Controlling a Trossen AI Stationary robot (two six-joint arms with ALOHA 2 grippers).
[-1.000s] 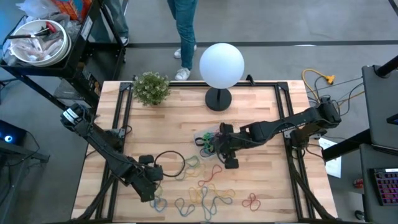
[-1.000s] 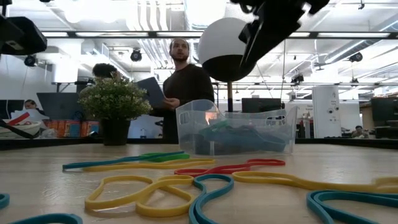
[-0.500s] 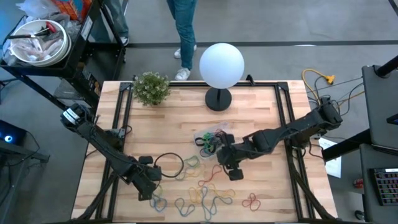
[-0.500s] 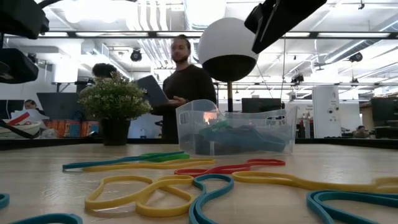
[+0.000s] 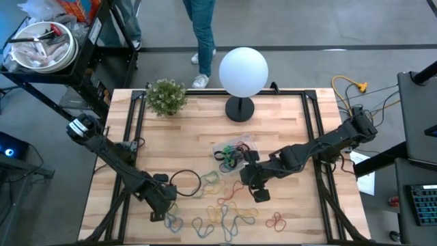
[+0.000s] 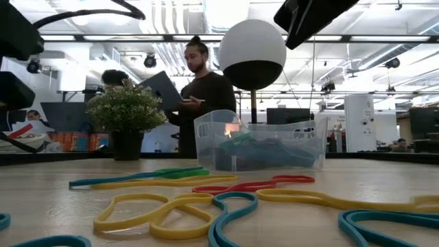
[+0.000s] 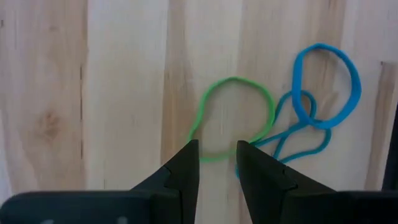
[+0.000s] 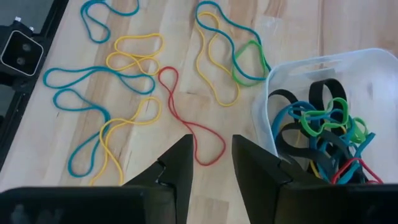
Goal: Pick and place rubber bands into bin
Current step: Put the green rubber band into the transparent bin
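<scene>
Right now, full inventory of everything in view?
rubber bands: many, blue, yellow, red, green, loose on the table's front half
bin: one, clear, mid-table, holding black, blue, green and red bands
lamp: one, white globe, table's back edge
plant: one, green, back left
table: one, light wood
people: several, behind the table
left gripper: open, over a green band
right gripper: open, above a red band

bin (image 8: 323, 68): my wrist picture's edge cuts off its far side
left claw (image 5: 158, 213): hides bands beneath it (green and blue)
</scene>
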